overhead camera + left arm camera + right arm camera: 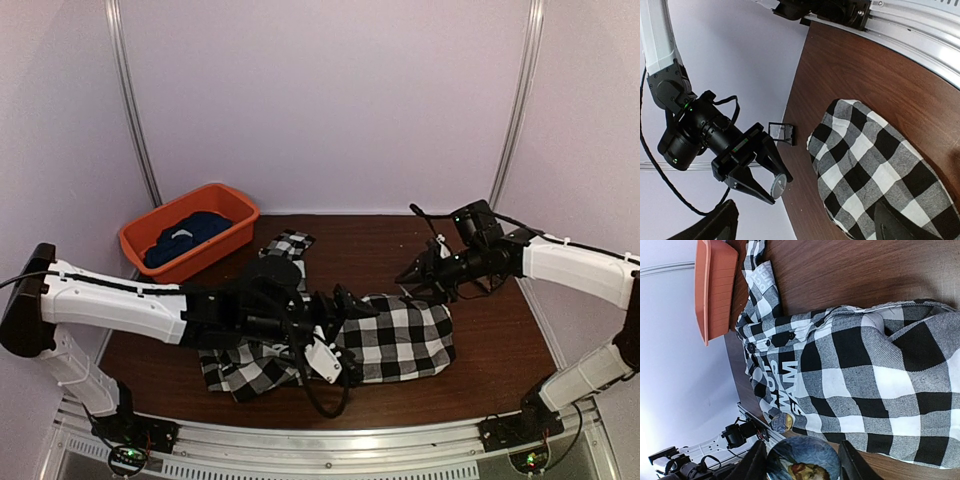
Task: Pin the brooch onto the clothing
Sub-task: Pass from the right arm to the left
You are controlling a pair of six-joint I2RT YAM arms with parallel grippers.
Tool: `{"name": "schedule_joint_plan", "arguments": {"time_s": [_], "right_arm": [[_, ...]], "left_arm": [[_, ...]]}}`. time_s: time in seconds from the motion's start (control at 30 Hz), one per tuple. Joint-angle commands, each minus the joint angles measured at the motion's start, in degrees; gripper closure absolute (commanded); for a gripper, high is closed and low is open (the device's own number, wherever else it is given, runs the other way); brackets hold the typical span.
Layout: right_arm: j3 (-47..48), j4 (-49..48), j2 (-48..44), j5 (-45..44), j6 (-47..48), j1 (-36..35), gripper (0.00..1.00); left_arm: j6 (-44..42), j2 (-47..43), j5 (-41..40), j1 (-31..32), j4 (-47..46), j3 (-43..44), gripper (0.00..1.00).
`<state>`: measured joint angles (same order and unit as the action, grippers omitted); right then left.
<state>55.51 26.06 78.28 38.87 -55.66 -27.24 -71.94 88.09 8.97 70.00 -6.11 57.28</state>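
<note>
- R gripper (407, 276): jaws part-closed, clamped on a round brooch (802, 462) w/ a painted bearded face on swirly blue. The disc sits btwn the two fingers, face toward the R wrist cam.
- Brooch is held off the table, near the far-R edge of the shirt. L wrist view shows a gap btwn it and the cloth, so not touching.
- Black-and-white checked cloth shirt (400, 340) lies crumpled across mid-table on the dark brown wooden tabletop (500, 350). Its checked side w/ big white block letters (785, 385) faces up.
- L gripper (805, 207): fingers spread wide, holding nothing. It hangs over the shirt, arm stretched across from the L.
- Small round disc (781, 422) at the shirt's edge by the lettering; can't tell what it is.
- Small dark square item (781, 132) on the table just past the shirt's edge, near R gripper.
- Orange plastic tub (215, 252) at far-L of the table, w/ a dark navy garment (185, 240) inside.
</note>
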Motion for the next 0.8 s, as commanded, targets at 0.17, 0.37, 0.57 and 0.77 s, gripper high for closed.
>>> {"name": "schedule_joint_plan", "arguments": {"time_s": [0.17, 0.37, 0.57, 0.77], "right_arm": [[-3.5, 0.0, -3.1, -5.7, -1.4, -1.8, 0.56], [-4.1, 0.8, -3.5, -8.6, -2.5, -4.2, 0.55], [-3.4, 1.7, -3.0, -11.6, -3.5, -6.9, 0.55], [-3.8, 2.2, -2.6, -15.1, -4.4, -9.0, 0.54]], "left_arm": [[-5.8, 3.8, -6.3, 1.9, -14.9, 0.0, 0.07], [-8.1, 9.0, -4.6, 2.3, -12.3, 4.2, 0.23], [-9.9, 14.9, -5.9, 2.6, -13.9, 7.2, 0.3], [-8.9, 18.8, -9.9, 2.8, -15.7, 8.3, 0.3]]}}
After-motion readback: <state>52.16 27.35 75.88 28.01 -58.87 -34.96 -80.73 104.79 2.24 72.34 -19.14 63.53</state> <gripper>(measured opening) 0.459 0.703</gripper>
